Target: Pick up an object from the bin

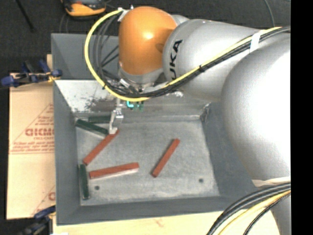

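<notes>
six slim sticks lie flat on the floor of the grey bin (66, 146). your gripper (114, 126) hangs low over its back left part, beneath the arm's orange cover (144, 38). you cannot tell from this view whether the gripper is spread or clenched, and nothing shows caught in it.

two sticks meet right at the gripper's tip. the nearest red-brown stick (100, 149) begins just under the tip and runs away from it, down and to the left. its long axis is a diagonal, with the upper end pointing at the gripper and the lower end toward the bin's left wall. it is a narrow, flat, straight-edged bar, brick red and even in width along its length.

the dark green stick (92, 126) begins just left of the tip and runs leftward, almost level, its far end a little higher in the view. its near end meets the red-brown stick's upper end, and you cannot tell which lies on top. you also cannot tell whether the gripper touches either one.

well below the gripper lies a pale-ended stick (113, 171), red-brown and nearly level, its pale end to the right. below and left of the gripper a second green stick (84, 181) lies along the left wall, pointing straight up and down the view. to the gripper's lower right, well apart from the others, the far red-brown stick (165, 157) slants with its upper end to the right.
</notes>
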Motion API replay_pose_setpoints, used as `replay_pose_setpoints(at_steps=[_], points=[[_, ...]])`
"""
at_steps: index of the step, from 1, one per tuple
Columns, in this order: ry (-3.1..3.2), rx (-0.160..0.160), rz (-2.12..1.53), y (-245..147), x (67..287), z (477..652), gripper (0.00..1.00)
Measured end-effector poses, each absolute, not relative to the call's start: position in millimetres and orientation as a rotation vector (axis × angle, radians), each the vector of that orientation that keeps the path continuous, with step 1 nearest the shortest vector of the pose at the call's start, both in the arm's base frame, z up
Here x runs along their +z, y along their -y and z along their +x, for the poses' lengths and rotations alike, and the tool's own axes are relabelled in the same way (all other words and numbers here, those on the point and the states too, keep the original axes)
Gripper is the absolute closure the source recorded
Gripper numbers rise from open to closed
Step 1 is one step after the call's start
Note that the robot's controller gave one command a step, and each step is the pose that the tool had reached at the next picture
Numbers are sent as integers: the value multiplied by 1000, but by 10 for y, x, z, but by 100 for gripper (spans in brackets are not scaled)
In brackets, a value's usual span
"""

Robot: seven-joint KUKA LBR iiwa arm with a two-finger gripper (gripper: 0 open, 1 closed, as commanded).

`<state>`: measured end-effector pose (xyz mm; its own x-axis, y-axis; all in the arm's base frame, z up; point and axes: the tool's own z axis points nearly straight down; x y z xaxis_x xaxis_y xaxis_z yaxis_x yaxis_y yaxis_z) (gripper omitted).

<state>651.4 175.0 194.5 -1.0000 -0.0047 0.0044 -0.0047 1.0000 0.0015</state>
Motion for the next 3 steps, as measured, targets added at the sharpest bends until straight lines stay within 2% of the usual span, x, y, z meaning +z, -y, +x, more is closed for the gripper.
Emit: replay_pose_setpoints(at_steps=[1, 2, 3], points=[[3146, -5, 3, -1744, 2000, 6533, 0], [3150, -7, -11, -1711, 1376, 6498, 0], [3171, -6, 28, -1762, 820, 6386, 0]])
